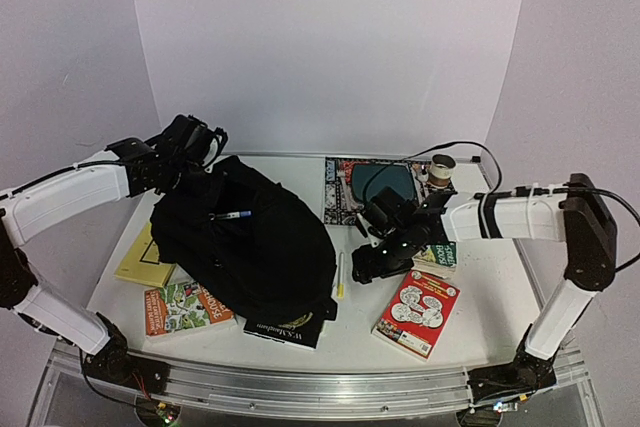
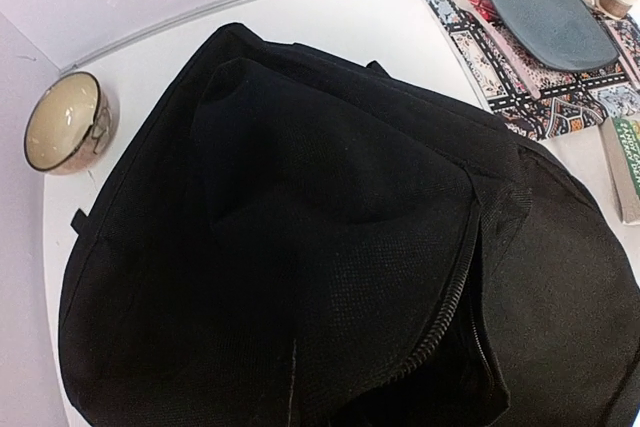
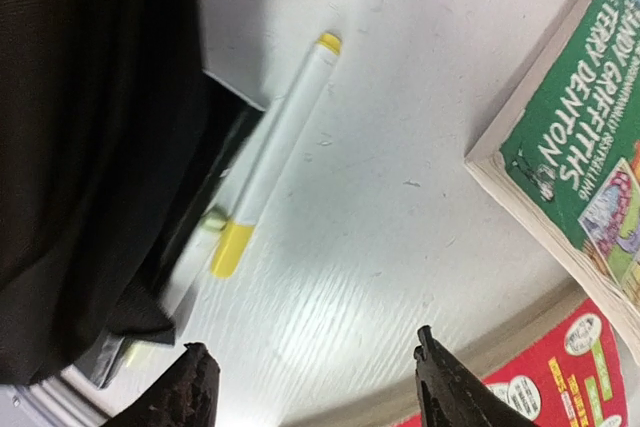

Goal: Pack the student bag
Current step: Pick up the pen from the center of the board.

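Bag (image 1: pixel 245 242) lies left of centre on the table (image 1: pixel 350 342), with the right gripper (image 3: pixel 318 382) open near a pen (image 3: pixel 275 147)
The bag is a black heap, its near edge over a black book (image 1: pixel 285 329) and its left side against a yellow book (image 1: pixel 145 257) and a leafy-covered book (image 1: pixel 185 307); a second pen (image 1: pixel 232 215) rests on top of it. The left gripper (image 1: pixel 195 142) sits at the bag's far left edge with its fingers closed, though whether they pinch fabric cannot be told. The right fingers (image 3: pixel 195 387) stand well apart with nothing between them, over bare table just beside the white, yellow-capped pen, which lies along the bag's right edge. A green book (image 3: pixel 570 147) and a red book (image 1: pixel 417 312) lie to the right. Farther back are a placemat (image 1: pixel 345 192) bearing a plate (image 1: pixel 380 182), a cup (image 1: pixel 442 169), and a bowl (image 2: pixel 65 124) behind the bag
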`<state>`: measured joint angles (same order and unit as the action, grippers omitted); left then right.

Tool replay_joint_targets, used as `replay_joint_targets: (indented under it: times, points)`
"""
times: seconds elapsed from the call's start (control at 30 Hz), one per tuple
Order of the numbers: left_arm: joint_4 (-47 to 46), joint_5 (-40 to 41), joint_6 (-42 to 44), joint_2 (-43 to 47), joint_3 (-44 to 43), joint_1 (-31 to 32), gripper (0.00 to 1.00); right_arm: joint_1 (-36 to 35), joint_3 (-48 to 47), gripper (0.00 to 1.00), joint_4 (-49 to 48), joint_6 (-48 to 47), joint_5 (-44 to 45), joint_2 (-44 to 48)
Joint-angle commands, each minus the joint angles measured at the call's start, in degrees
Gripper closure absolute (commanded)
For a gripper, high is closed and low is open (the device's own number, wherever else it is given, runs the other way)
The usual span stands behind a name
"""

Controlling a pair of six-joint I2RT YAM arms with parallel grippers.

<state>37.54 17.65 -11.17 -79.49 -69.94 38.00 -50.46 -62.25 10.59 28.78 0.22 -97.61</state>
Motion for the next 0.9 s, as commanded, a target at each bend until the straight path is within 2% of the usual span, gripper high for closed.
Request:
replay_joint_targets:
  times: [0.0,0.2,0.57,0.87]
  points:
    - [-3.0,-0.6,-3.4,4.6,2.3,0.1,1.0,-0.4,-3.1,0.38,-1.3,3.9,3.1,-5.1]
    - [-3.3,-0.5,-4.1,6.6,6.0,0.1,1.0,-0.6,-6.7,0.48,-3.5,6.7,2.7,-11.0]
    - [-3.8,-1.4,-6.7,7.6,10.7,0.1,1.0,-0.7,-11.9,0.54,-3.7,9.6,3.2,-18.9]
    - [-4.4,-9.4,-8.3,6.4,10.5,0.1,1.0,-0.7,-12.9,0.7,5.7,6.8,9.4,-21.1]
